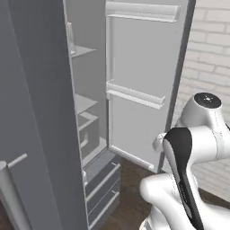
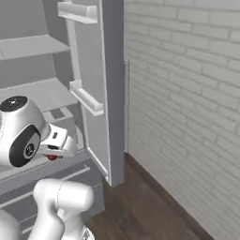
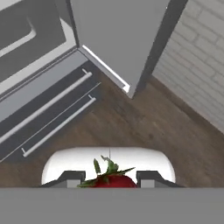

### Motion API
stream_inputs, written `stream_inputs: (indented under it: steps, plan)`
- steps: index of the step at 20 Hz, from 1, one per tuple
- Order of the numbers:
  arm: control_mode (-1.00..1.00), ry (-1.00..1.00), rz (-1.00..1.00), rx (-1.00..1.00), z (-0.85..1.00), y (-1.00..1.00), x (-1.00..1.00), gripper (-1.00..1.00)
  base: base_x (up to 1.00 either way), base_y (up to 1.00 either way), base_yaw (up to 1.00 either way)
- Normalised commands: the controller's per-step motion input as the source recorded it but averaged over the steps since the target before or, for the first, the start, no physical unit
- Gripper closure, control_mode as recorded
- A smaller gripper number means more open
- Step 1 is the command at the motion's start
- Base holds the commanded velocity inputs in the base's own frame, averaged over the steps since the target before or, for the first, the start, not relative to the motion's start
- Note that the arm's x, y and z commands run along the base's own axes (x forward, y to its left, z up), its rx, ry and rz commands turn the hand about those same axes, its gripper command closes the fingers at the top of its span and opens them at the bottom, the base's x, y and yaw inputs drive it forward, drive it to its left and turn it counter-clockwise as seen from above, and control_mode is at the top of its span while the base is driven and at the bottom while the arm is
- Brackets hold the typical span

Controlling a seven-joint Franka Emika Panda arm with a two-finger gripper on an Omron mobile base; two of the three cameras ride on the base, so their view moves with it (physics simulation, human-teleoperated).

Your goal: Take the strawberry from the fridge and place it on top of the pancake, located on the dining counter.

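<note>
**Strawberry pinched between the pincer tips, clear of the fridge**

Strawberry handling is the concern at this moment. Starting at the left, the tall matte grey fridge stands with its door swung wide, pale grey shelves showing inside and two lower drawers with long bar handles beneath them. Moving right in the left base view, the white arm folds up in front of the open door, with a pale brick wall behind it.

In the hand view, the pincer's fingers stand wide apart, and the small dark-red strawberry with its green leafy cap sits between the two dark tips, above the dark wood floor in front of the drawers. In the right base view a small red spot shows under the hand, just outside the fridge's lower shelf.

The berry is, by my judgement, very light but soft and easily bruised, with a smooth skin and a rounded, tapering shape that could slip or roll out of a loose pinch. Holding it across its widest part, below the leaves, looks the safest; squeezing harder would likely crush it. The grip seems centred, though the lower half of the fruit is hidden.
</note>
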Motion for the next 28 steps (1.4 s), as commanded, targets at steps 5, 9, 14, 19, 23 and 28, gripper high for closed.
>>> stream_inputs:
  steps: [5, 9, 14, 19, 23, 28]
  plan:
    - [1.00, 0.00, 0.00, 0.00, 0.00, 0.00, 0.00, 1.00, -0.69, -0.15, -0.69]
    - [1.00, 0.00, 0.00, 0.00, 0.00, 0.00, 0.00, 1.00, -0.37, -0.30, -0.76]
    - [1.00, 0.00, 0.00, 0.00, 0.00, 0.00, 0.00, 1.00, -0.04, -0.59, -0.77]
    - [1.00, 0.00, 0.00, 0.00, 0.00, 0.00, 0.00, 1.00, 0.06, -0.78, -0.76]
    - [1.00, 0.00, 0.00, 0.00, 0.00, 0.00, 0.00, 1.00, 0.86, -0.15, -0.56]
    - [1.00, 0.00, 0.00, 0.00, 0.00, 0.00, 0.00, 1.00, 1.00, 0.00, -0.22]
